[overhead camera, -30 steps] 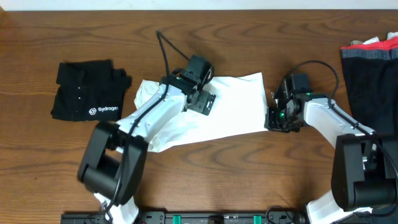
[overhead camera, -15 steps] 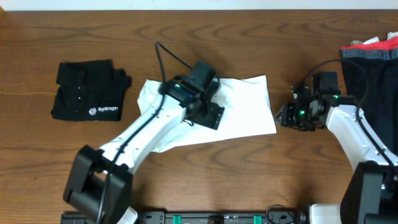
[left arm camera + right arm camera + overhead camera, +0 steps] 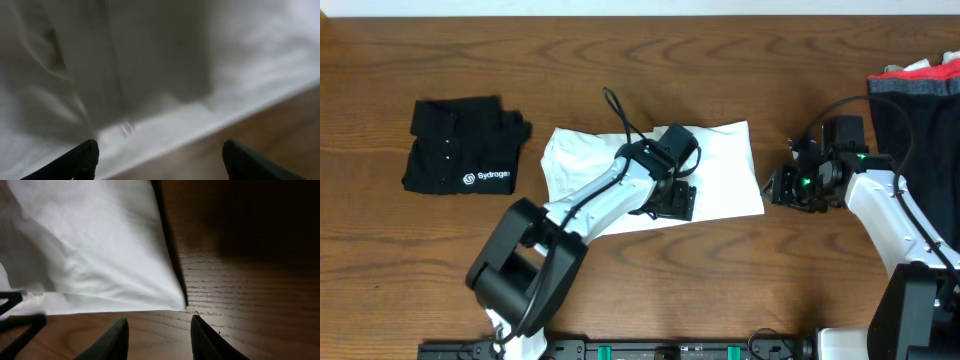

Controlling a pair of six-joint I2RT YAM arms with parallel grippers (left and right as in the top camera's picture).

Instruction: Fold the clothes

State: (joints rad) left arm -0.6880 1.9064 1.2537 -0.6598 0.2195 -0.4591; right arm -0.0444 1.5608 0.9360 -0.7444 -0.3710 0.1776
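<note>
Lying left to right, the shirt [image 3: 720, 160] has your left jaws over its near hem, wide and empty; your right jaws, part-open and empty, sit just off its right corner.

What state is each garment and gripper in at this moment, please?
white T-shirt, lying partly folded, rumpled at its left end, gripped by nothing.
black shirt, folded, lying apart at the left.
dark clothes pile, heaped unfolded at the right edge.
left gripper, open, empty, over the T-shirt's near edge.
right gripper, open, empty, beside the T-shirt's corner.
</note>
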